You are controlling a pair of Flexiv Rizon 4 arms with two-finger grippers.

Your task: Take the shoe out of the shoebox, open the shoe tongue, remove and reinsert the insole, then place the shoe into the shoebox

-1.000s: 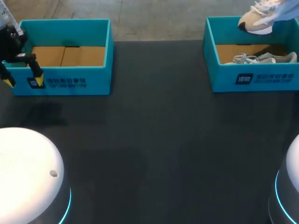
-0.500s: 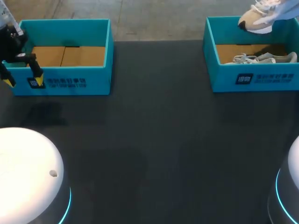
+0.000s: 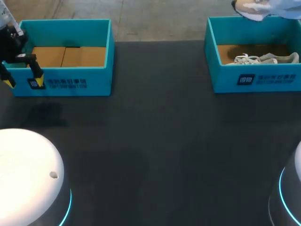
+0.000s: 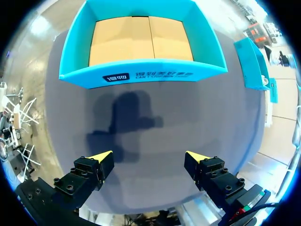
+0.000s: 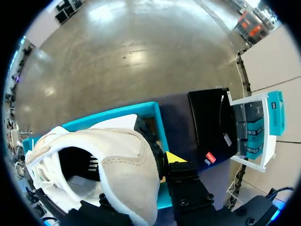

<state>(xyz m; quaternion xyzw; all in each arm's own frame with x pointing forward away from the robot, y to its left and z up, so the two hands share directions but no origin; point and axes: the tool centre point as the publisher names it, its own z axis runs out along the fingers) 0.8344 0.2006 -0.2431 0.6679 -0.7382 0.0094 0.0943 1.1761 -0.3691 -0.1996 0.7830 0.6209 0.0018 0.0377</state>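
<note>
Item 1, tabletop (image 3: 160, 141): a dark, matte surface, seen across the whole lower part of the head view.

Item 2, left shoebox (image 3: 63, 56): a teal box with no lid, set at the upper left of the head view. Only its brown cardboard floor is seen inside. In the left wrist view it (image 4: 141, 75) is found ahead of the claw, well apart from it.

Item 3, left claw (image 3: 22, 80): held at the far left edge of the head view, just in front of the left shoebox's near wall. In its own wrist view the claw (image 4: 149, 157) is shown released, its two yellow tips spread wide above bare tabletop, with nothing between them.

Item 4, right shoebox (image 3: 256, 77): a matching teal box at the upper right of the head view. A second shoe (image 3: 263, 59) (pale, laces showing) is laid inside it on its side.

Item 5, shoe (image 3: 249, 8): a cream and white sneaker, held in the air at the top right edge of the head view, above the far wall of the right shoebox and partly cut off by the frame.

Item 6, right claw (image 5: 141, 162): shown in its wrist view clamped on the shoe (image 5: 117, 160) at the heel collar. One yellow tip is seen outside the heel; the other finger is hidden by the shoe. The right shoebox (image 5: 117, 113) is seen below and beyond the shoe
</note>
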